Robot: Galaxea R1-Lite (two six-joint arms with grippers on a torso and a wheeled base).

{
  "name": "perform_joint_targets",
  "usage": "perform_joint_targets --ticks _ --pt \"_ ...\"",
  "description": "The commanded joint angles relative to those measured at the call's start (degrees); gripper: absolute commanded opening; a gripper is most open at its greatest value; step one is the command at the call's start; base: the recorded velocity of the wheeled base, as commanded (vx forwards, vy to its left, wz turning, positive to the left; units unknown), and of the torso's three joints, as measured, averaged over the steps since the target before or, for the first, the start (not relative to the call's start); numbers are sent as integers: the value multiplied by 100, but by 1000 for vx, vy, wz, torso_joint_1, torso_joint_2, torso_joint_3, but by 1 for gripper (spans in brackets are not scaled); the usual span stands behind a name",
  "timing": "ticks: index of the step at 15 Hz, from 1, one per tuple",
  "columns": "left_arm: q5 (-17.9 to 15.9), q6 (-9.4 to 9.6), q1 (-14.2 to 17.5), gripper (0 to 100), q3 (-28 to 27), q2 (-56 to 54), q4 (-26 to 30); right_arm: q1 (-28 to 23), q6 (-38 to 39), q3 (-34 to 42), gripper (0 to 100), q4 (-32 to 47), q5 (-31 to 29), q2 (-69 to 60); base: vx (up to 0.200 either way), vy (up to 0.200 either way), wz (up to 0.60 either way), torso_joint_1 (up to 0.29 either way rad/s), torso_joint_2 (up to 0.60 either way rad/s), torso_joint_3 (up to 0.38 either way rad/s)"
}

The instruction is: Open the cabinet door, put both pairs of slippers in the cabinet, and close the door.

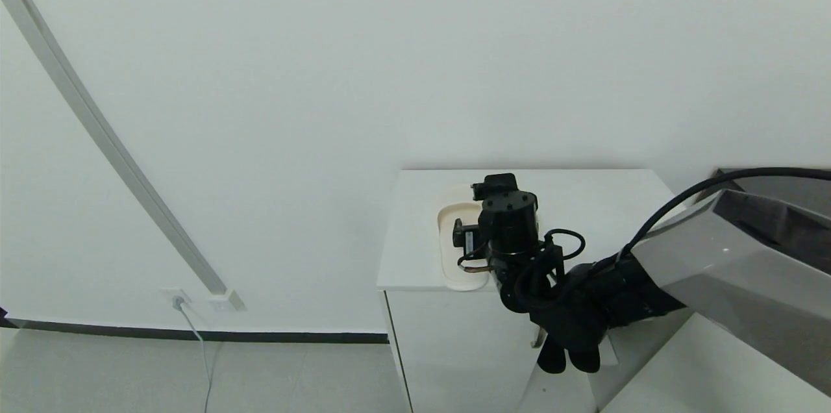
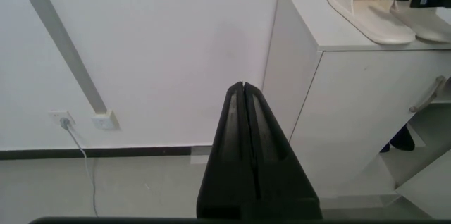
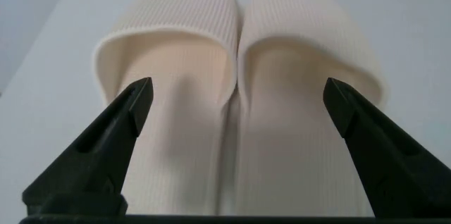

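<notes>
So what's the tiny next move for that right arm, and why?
Probably ease down and close the right tool on the cream slippers: its jaws stand open, one on each side of the pair, which lies side by side on the cabinet top.

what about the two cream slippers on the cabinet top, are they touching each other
Touching. The right wrist view shows the cream slippers side by side, their inner edges pressed together with no gap.
</notes>
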Motion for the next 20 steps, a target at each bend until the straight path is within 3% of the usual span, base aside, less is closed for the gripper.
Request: perform_joint_targets --ticks 1,17,18,20 --pt "2 0 -4 0 0 -1 -1 -72 -29 -149 100 -35 -1 305 0 0 0 0 0 0" --pt "2 0 -4 0 0 -1 -1 -291 -82 -1195 100 -9 8 911 0 0 0 0 0 0" --pt "2 0 -4 0 0 -1 -1 -300 -90 -1204 0 -18 8 937 0 0 0 0 0 0" --pt "2 0 -4 0 0 -1 -1 -300 -90 -1204 0 -18 8 937 0 0 0 0 0 0"
